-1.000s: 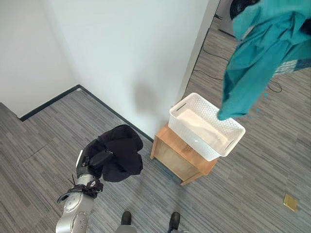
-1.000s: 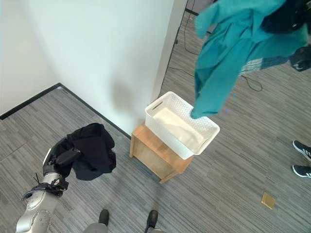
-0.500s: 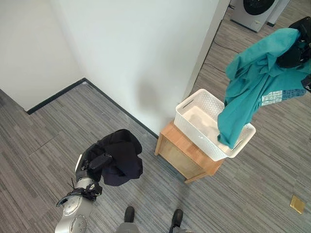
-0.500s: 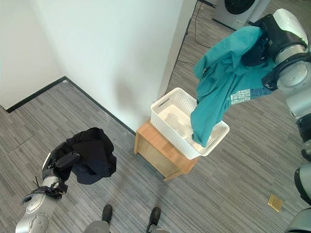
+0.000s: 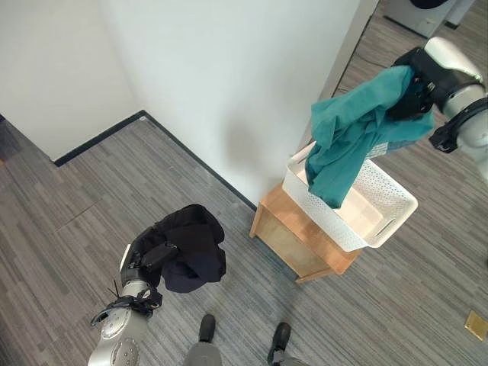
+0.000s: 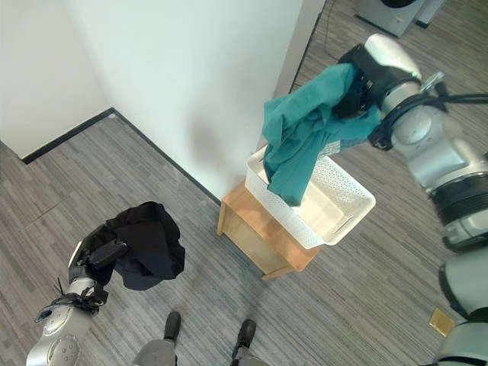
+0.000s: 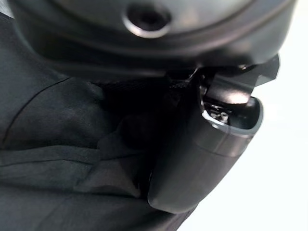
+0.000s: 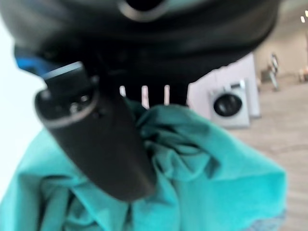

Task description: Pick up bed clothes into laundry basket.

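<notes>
A white perforated laundry basket (image 5: 385, 200) rests on a small wooden stand (image 5: 293, 232) beside the wall corner. My right hand (image 6: 357, 76) is shut on a teal garment (image 6: 301, 141) that hangs over the basket's near-wall rim, its lower end dangling into the basket. In the right wrist view the thumb (image 8: 96, 134) presses into the teal cloth (image 8: 211, 183). My left hand (image 5: 149, 255), low at the lower left above the floor, is shut on a bunched black garment (image 5: 191, 248); the left wrist view shows its thumb (image 7: 207, 154) clamped against the black cloth (image 7: 53, 144).
A white wall corner (image 5: 252, 91) rises just behind the basket. Grey plank floor (image 5: 69, 206) lies all round the stand. A washing machine (image 6: 393, 11) stands at the far right, and a small tan square (image 5: 477, 325) lies on the floor at the lower right.
My right hand has carried the teal garment leftward and lower, from beyond the basket's far side to over its wall-side rim. The camera view has shifted. My left hand keeps hold of the black garment.
</notes>
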{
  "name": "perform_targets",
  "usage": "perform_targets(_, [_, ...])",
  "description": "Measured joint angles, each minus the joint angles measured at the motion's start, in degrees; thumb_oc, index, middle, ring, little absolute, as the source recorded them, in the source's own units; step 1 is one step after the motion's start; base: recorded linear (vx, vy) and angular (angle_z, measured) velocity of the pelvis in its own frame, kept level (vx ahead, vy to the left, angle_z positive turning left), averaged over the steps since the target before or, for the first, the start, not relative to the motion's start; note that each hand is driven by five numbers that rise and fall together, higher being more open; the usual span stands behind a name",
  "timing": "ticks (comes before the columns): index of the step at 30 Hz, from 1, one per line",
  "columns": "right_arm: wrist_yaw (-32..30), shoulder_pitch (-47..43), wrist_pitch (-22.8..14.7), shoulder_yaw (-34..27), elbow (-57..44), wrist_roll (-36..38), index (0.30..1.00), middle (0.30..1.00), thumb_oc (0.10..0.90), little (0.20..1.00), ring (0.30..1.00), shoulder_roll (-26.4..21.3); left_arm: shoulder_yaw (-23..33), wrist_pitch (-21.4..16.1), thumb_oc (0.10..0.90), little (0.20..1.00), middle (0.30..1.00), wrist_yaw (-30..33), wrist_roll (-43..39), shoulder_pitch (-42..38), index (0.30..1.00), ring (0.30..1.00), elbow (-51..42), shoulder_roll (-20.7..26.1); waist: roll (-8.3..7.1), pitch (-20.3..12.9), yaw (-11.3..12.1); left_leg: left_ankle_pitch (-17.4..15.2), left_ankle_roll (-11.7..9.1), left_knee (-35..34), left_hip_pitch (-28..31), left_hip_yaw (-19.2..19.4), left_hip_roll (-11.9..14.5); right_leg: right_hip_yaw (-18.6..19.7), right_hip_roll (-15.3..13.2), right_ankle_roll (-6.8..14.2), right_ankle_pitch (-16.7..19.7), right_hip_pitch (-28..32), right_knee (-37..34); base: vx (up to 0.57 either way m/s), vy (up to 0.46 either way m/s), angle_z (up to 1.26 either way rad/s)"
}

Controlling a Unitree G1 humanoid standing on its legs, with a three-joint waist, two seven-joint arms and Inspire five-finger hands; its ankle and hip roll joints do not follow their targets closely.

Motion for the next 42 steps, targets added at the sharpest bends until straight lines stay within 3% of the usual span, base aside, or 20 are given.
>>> perform_targets(8, [2.05,2.09,3.16,-1.97,12.84,-4.37,0.3,0.3,0.4,0.3,0.3,2.16,3.29,0.03,0.4,0.3,0.3,-0.05,-0.7,3.12,0.3,0.3,-0.87,0.2,2.41,2.2,2.63,0.1,0.09,0.03,-1.86,-0.77,-0.03,-0.82,-0.33,-0.01,0.01,-1.37,0.01,0.0,-0.009,0.05])
perform_targets(20, [1.8,-2.58,3.74,-2.77,17.78,-4.28,0.3,0.3,0.4,0.3,0.3,4.01,1.8,0.07,0.4,0.3,0.3,-0.02,-1.17,0.35,0.3,0.3,-1.07,-0.65,2.43,2.22,2.71,0.11,0.09,0.05,-2.11,-2.11,-0.04,-2.01,-0.38,-0.01,0.01,-1.08,0.0,0.02,-0.015,0.04])
perform_targets(21, [2.21,-2.41,3.76,-2.45,17.83,-4.29,0.9,0.9,0.8,0.9,0.9,5.08,1.52,0.13,0.4,0.3,0.3,-0.09,-1.17,0.35,0.3,0.3,-1.13,-0.67,2.43,2.22,2.65,0.12,0.08,0.06,-2.19,-2.08,-0.03,-1.95,-0.37,0.0,0.0,-1.19,0.0,0.0,0.0,0.0])
perform_targets(27, [3.71,-2.26,5.06,-2.73,24.72,-3.42,0.9,0.9,0.8,0.9,0.9,8.18,1.57,0.16,0.4,0.3,0.3,-0.08,-1.17,-0.02,0.3,0.3,-1.69,-0.5,2.41,2.22,2.89,0.18,0.05,0.68,-3.79,-2.24,-0.09,-2.22,-0.44,-0.01,0.01,-2.22,0.01,0.0,-0.003,0.04])
perform_targets(38, [3.22,-8.08,5.76,-2.76,24.37,-1.93,0.9,0.9,0.8,0.9,0.9,8.1,1.61,0.17,0.4,0.3,0.3,0.02,-1.16,-1.12,0.3,0.3,-1.95,-0.53,2.4,2.23,1.86,0.17,0.05,0.67,-3.58,-2.11,-0.16,-1.87,-0.32,-0.09,0.07,-2.14,0.02,0.0,0.0,0.0])
perform_targets(42, [2.43,-8.04,5.86,-3.03,7.47,2.37,0.9,0.9,0.8,0.9,0.9,1.51,1.95,0.17,0.4,0.3,0.3,0.19,-1.02,-1.22,0.3,0.3,-2.03,-0.08,2.39,2.23,0.59,0.17,0.05,0.63,-3.38,-2.07,-0.16,-1.77,-0.38,-0.09,0.08,-2.0,0.02,0.0,0.0,0.0])
